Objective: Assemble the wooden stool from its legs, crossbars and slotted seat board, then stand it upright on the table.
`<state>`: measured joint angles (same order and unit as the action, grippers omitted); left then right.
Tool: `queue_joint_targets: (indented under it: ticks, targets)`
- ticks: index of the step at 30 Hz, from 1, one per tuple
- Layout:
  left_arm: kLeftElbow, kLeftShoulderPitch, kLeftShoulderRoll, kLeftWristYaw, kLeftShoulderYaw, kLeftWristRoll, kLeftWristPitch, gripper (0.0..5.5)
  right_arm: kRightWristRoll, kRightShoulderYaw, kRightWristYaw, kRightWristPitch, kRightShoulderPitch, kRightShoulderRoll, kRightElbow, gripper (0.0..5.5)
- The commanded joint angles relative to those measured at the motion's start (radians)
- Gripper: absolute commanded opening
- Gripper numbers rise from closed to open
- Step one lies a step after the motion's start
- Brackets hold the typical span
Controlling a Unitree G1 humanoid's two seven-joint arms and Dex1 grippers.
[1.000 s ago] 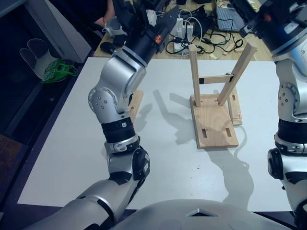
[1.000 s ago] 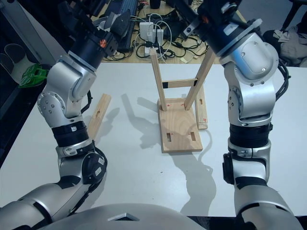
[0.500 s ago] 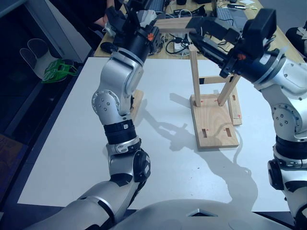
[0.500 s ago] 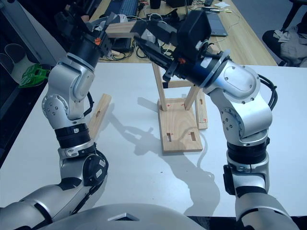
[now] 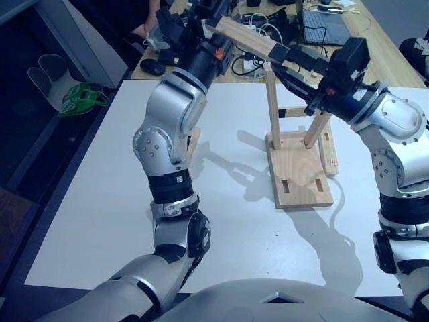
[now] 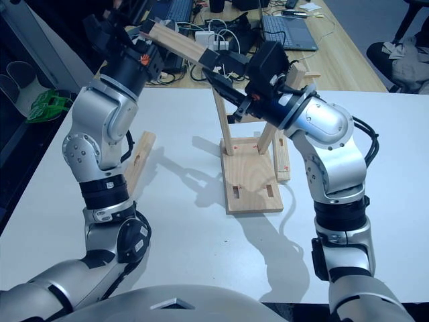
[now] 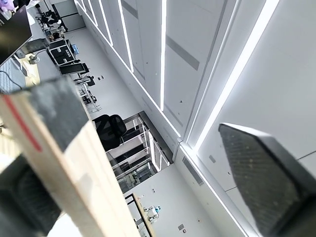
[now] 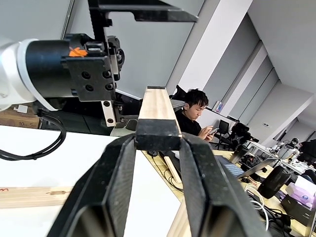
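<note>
Right claw (image 8: pixel 158 139) clamped tight on the black-taped end of a wooden bar (image 5: pixel 249 37), both fingers (image 8: pixel 120 187) pressed against its sides. Bar high above the white tabletop (image 5: pixel 94 201), sloping up toward the left claw (image 5: pixel 208 15). Left claw spread wide, the bar's other end lying against one finger, the second finger (image 7: pixel 264 173) well apart from it. Below, flat on the tabletop, the slotted seat board (image 5: pixel 301 178), with two legs planted at its far end: an upright leg (image 5: pixel 271 100) and a tilted leg (image 5: pixel 315 131), joined by a short crossbar (image 5: pixel 300 111). Top of the tilted leg hidden behind the right forearm; held bar crossing just over the upright leg's top in the head views. Just beside the board on the right, a loose wooden piece (image 5: pixel 329 151) lying flat. Toward the left, another slotted wooden piece (image 6: pixel 137 161), partly covered by the left arm. Beyond the far edge, a neighbouring tabletop with tangled cables (image 5: pixel 244 64), a laptop (image 5: pixel 320 25) and a computer mouse (image 5: pixel 151 67). Off the left edge, a green object (image 5: pixel 82 99).
</note>
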<state>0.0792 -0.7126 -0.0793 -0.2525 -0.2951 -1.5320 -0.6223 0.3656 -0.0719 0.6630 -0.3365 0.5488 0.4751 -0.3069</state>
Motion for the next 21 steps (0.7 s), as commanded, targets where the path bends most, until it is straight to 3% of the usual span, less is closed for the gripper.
queue_joint_targets:
  ticks: [1, 21]
  targets:
    - [0.016, 0.006, 0.0, -0.026, 0.013, 0.037, 0.019, 4.01, -0.014, -0.006, 0.01, 0.012, 0.012, -0.006, 0.011, 1.26]
    - [-0.007, 0.018, 0.014, -0.012, 0.009, 0.102, 0.038, 0.8, -0.033, -0.002, 0.006, 0.021, 0.025, -0.021, 0.025, 1.26]
